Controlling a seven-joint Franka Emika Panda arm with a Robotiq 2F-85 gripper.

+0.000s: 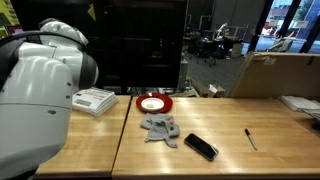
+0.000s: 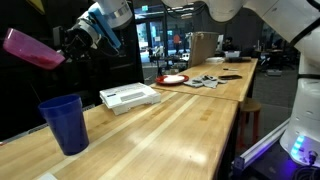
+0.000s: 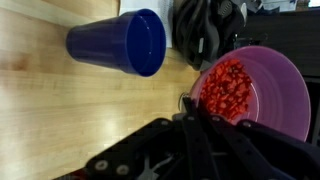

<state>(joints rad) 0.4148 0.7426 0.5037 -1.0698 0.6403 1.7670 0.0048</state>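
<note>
Claw (image 2: 67,45) clamped on tilted pink cup (image 2: 30,47), upright blue cup (image 2: 63,123) nearby

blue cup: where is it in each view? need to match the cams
Exterior view: blue cup stands upright at lower left on the wooden table, below the pink cup gripped by the pincer.
Exterior view: not in it; the white box lies mid-left.
Wrist view: top, left of centre, beside the pink cup.
Shared landmark: the white box in both exterior views; the pink cup ties in the wrist view.
</note>
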